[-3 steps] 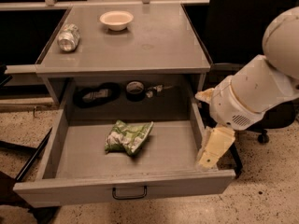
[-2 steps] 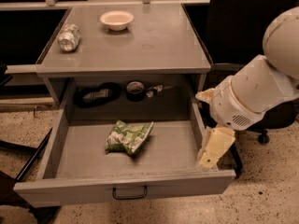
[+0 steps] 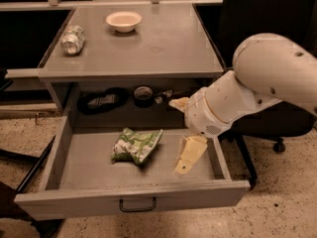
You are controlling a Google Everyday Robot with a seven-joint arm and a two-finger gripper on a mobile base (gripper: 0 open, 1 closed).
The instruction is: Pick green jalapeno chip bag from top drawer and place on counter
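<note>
**Now for the reach: centre the open gripper over the bag before closing**

Crumpled and lying flat, the green jalapeno chip bag (image 3: 136, 146) rests on the floor of the top drawer (image 3: 63, 150), a little left of the middle and well apart from every wall. The drawer is pulled fully out, its dark handle (image 3: 137, 205) facing the camera, so nothing blocks access from above.

The gripper (image 3: 177, 136) hangs inside the drawer, just to the right of the bag and not touching it. Its two cream fingers (image 3: 190, 154) are spread apart and hold nothing. One points down toward the drawer floor; the other sits higher, near the shelf opening.

The step in hand looks like the approach. To do it well, the wrist should travel left until the bag lies between the fingers, then drop low enough to catch the foil rather than skim its top. The bag is soft and wrinkled, so a pinch across its puffed middle should hold better than one on a thin edge. The right drawer wall is near the arm, so the sideways move is best kept shallow.

Above, the counter (image 3: 163, 43) carries a silvery can (image 3: 73, 39) at the left and a pale bowl (image 3: 123, 21) toward the back. Its right half is a natural place to set the bag down.
</note>
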